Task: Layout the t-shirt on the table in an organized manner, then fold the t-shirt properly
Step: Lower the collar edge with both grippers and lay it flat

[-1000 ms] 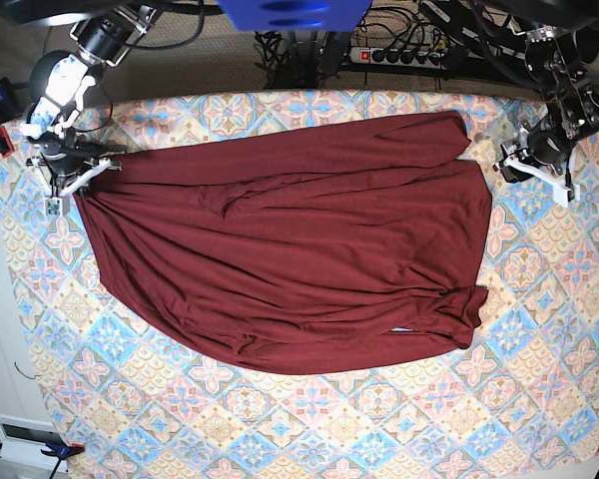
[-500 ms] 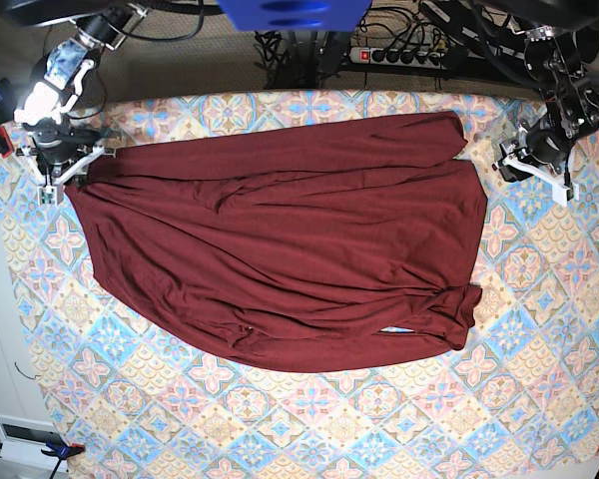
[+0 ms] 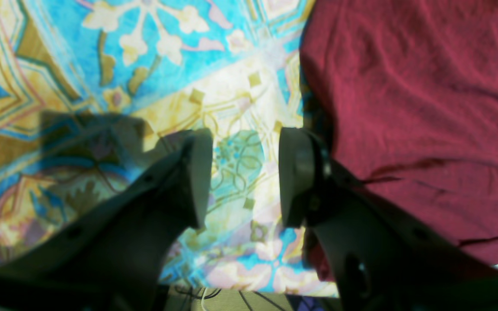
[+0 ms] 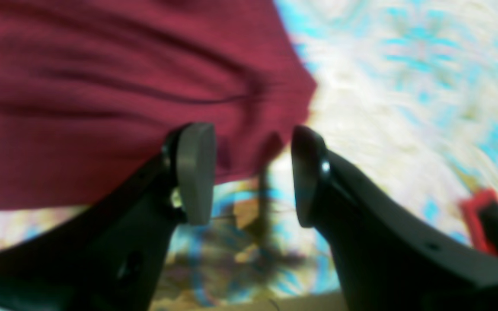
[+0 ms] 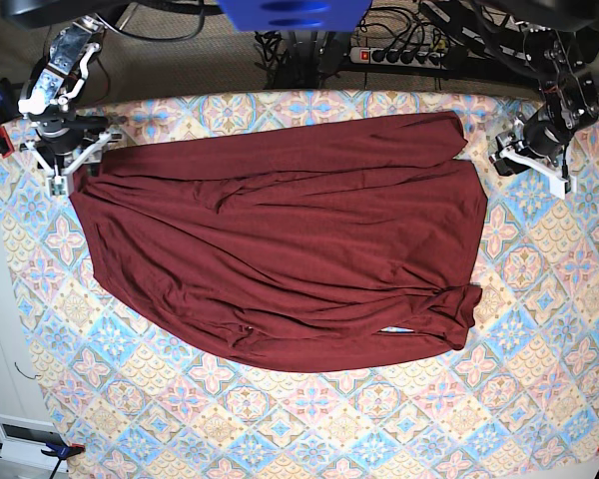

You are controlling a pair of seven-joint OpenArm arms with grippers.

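Note:
The maroon t-shirt [image 5: 280, 249] lies spread across the table [image 5: 539, 379], creased, with its lower right corner bunched. My right gripper [image 5: 70, 163] hovers at the shirt's back left corner. In the right wrist view this gripper [image 4: 251, 172] is open, and the shirt's corner [image 4: 102, 86] lies loose beneath it, partly behind one finger. My left gripper [image 5: 532, 165] stands just off the shirt's back right edge. In the left wrist view it [image 3: 244, 177] is open over bare tablecloth [image 3: 167, 52], with the shirt [image 3: 426, 86] beside its right finger.
The table's back edge runs just behind both grippers. A power strip [image 5: 399, 55] and cables lie beyond it. A red clamp [image 4: 476, 216] grips the table edge near my right gripper, and a white box [image 5: 25, 434] sits off the front left corner.
My right gripper drew the shirt's left corner outward and back, then opened and let it go. The left arm has barely moved.

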